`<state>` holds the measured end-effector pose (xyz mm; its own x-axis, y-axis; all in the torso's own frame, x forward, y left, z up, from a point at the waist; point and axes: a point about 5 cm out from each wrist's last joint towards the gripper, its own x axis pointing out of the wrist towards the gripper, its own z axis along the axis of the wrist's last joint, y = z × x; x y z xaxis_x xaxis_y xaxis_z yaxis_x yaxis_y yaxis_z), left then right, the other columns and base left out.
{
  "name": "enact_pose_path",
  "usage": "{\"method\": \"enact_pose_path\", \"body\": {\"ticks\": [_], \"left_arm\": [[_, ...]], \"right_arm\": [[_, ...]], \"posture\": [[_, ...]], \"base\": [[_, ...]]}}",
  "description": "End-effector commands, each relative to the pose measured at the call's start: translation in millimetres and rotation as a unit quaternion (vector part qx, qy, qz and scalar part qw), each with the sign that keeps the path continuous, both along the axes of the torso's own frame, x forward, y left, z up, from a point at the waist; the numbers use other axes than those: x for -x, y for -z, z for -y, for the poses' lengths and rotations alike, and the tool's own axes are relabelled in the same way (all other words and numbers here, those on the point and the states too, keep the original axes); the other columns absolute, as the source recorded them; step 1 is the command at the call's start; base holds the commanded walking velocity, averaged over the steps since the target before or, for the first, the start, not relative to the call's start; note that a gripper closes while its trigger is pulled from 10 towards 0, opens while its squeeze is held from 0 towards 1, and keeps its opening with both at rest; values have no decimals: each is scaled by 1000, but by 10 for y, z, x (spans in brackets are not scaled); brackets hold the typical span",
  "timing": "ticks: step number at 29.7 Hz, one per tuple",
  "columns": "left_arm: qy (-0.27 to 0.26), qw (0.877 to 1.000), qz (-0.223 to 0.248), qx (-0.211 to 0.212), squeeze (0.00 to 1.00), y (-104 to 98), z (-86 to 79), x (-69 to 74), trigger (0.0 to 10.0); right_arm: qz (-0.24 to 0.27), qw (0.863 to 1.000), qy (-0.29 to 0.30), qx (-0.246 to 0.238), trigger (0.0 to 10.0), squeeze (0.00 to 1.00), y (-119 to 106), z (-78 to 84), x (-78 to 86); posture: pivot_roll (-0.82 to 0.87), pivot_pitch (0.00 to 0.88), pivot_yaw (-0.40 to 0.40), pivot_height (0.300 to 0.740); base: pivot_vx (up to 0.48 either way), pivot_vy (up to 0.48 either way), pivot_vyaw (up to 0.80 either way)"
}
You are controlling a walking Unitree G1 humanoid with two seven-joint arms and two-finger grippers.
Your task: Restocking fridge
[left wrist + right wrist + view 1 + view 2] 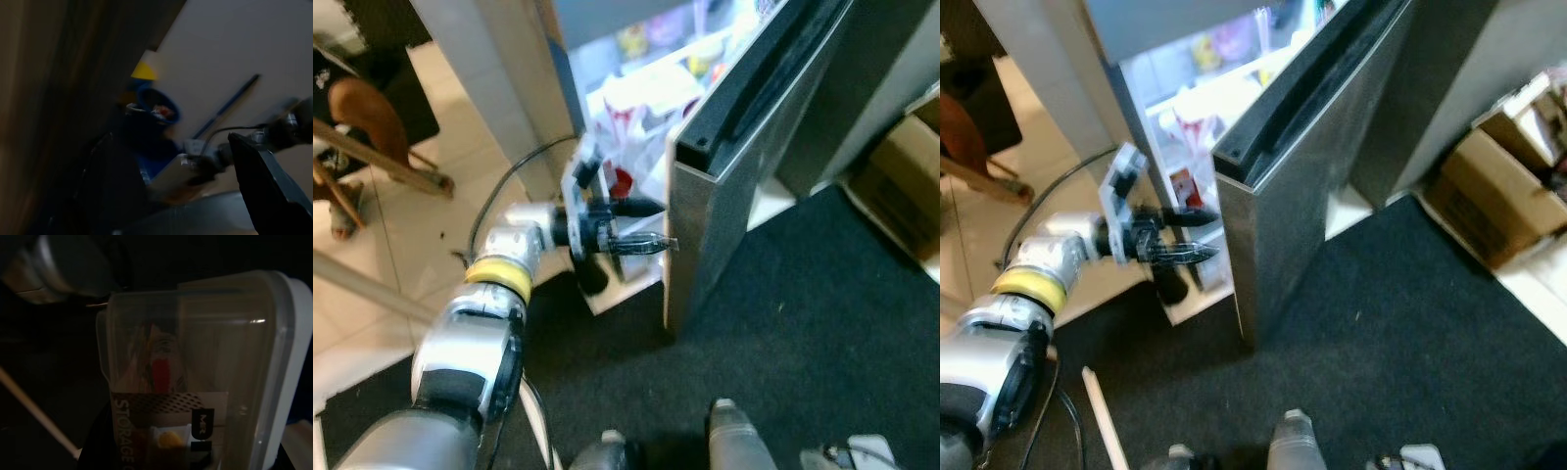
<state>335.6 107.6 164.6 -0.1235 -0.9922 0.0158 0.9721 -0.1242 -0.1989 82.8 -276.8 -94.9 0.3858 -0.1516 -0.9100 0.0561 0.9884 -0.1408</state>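
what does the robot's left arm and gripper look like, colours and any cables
The left arm has a glossy silver shell with black joint gaps and a yellow band near the wrist. Past the band sits a silver wrist section, then a black gripper mount with a pale grey bracket. The left gripper has two long, slim black fingers. A thin black cable loops behind the wrist.

"STORAGE" on clear box label [161,423]

Open fridge [646,88] ahead, its door [744,166] swung out right, cardboard box [1498,191] farther right.
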Motion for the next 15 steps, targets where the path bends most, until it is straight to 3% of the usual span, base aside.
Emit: {"method": "enact_pose_path", "body": {"ticks": [1, 8, 9, 11, 12, 13, 15], "left_arm": [[19, 999, -23, 11, 0, 138, 64, 110, 10000], [-6, 998, -59, 15, 0, 427, 36, 200, 10000], [-60, 995, -77, 11, 0, 620, -57, 225, 10000], [-60, 995, -77, 11, 0, 620, -57, 225, 10000], [-123, 988, -91, -5, 0, 813, -157, 273, 10000], [-210, 970, -119, -29, 0, 1036, -328, 340, 10000], [-355, 916, -170, -72, 0, 1363, -662, 488, 10000]], "right_arm": [[7, 1000, 17, -23, 10000, 0, 31, -89, 7], [40, 998, 17, -48, 10000, 0, 17, -193, -164], [57, 996, -9, -63, 10000, 0, -2, -266, -283], [57, 996, -9, -63, 10000, 0, -2, -266, -283], [72, 993, -43, -84, 10000, 0, -22, -355, -393], [91, 986, -82, -114, 10000, 0, -53, -467, -518], [124, 971, -128, -159, 10000, 0, -125, -623, -718]], "posture": [[-250, 207, 101, 740], [-238, 181, 111, 740], [-227, 160, 115, 740], [-227, 160, 115, 740], [-221, 149, 116, 740], [-218, 137, 116, 740], [-207, 121, 113, 740]], "base": [[0, 0, 0], [0, 0, 0], [0, 0, 0], [0, 0, 0], [0, 0, 0], [0, 0, 0], [0, 0, 0]]}}
